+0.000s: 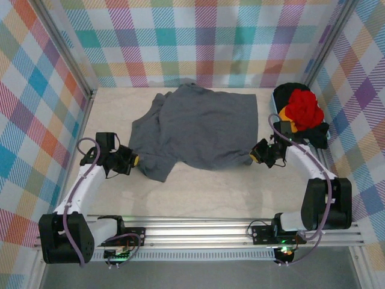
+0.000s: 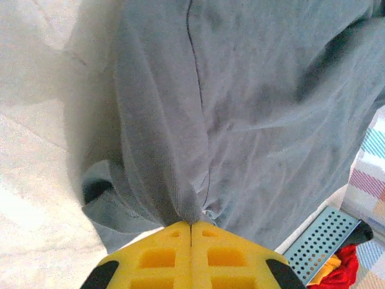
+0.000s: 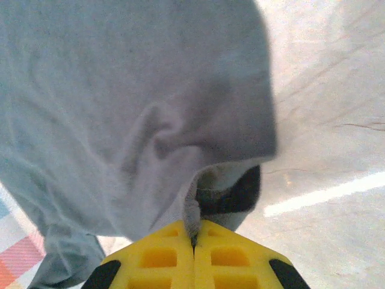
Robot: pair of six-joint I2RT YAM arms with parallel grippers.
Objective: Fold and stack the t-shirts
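The large dark slate grey t-shirt lies spread over the middle of the table, rumpled along its left side. My left gripper is shut on the shirt's near left edge; in the left wrist view the cloth bunches into the closed yellow fingertips. My right gripper is shut on the near right corner, where a fold of cloth runs into the closed tips. A bright red t-shirt sits on an orange-yellow one and a black one at the right.
Checked cloth walls on metal posts close in the table on three sides. A metal rail runs along the near edge by the arm bases. Bare tabletop lies between the shirt and the rail.
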